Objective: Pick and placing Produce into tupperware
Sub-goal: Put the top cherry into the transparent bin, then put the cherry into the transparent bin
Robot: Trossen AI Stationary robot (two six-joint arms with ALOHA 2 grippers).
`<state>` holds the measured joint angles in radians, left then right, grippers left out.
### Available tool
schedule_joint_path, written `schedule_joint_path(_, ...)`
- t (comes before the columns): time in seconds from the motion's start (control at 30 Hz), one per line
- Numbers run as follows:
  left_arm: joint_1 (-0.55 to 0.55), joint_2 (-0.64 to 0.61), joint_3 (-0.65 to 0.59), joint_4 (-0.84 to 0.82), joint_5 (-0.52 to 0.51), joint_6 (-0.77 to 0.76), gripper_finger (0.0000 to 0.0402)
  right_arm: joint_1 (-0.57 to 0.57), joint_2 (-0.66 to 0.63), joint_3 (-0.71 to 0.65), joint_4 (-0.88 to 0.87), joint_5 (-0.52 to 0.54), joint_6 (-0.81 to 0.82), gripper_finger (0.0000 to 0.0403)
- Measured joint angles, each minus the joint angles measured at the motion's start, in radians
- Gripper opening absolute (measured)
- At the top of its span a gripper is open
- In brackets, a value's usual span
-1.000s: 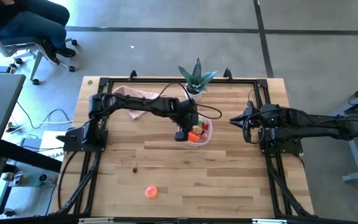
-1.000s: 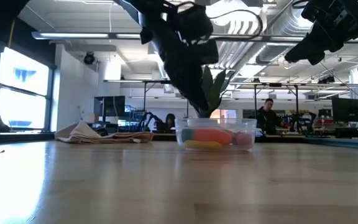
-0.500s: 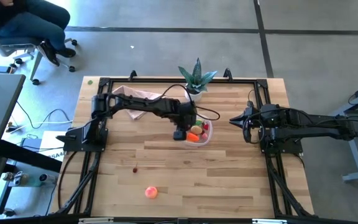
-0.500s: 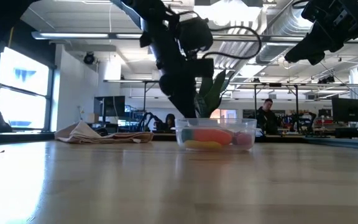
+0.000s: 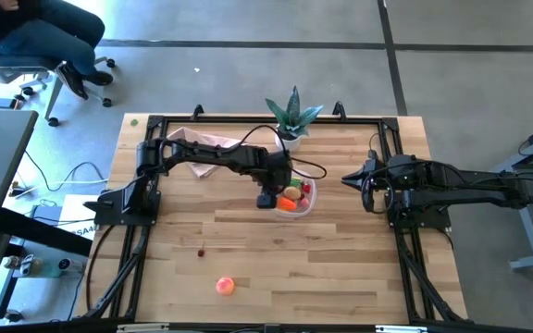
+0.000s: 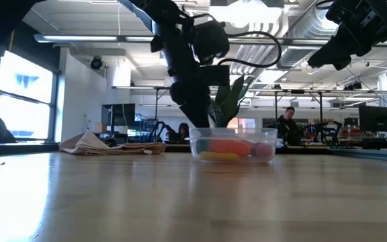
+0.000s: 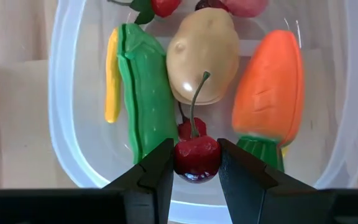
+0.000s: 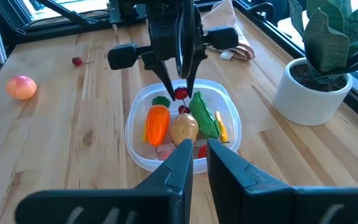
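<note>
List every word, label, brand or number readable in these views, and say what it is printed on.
None can be read. The tupperware, the produce inside it, the cherry held in the left gripper, the white plant pot and the table carry no visible print. Any signs in the room behind are too small to read.

surface (image 5: 340, 268): pale wood planks | tupperware (image 5: 302, 209): near the middle (produce inside) | potted plant (image 5: 291, 118): far edge | crumpled cloth (image 5: 202, 141): far left | peach (image 5: 224, 286): near edge | cherry (image 5: 201, 252): between peach and tupperware
</note>
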<state>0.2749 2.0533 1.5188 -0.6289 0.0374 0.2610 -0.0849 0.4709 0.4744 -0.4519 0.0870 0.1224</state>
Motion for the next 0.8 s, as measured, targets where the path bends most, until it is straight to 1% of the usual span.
schedule_joint_path(0.2,0.000,0.000,0.000,-0.002,0.023,-0.003,0.0113,0.000,0.000,0.000,0.000,0.000,0.000,0.0035)
schedule_joint_path(0.6,0.000,0.000,0.000,-0.003,0.022,-0.022,0.0165,0.000,0.000,0.000,0.000,0.000,0.000,0.0035)
schedule_joint_path(0.7,0.000,-0.006,0.018,-0.078,0.035,-0.031,0.0167,0.000,0.000,0.000,0.000,0.000,0.000,0.0035)
schedule_joint_path(0.8,-0.002,-0.016,0.082,-0.202,0.049,-0.056,0.0168,0.000,0.000,0.000,0.000,0.000,0.000,0.0035)
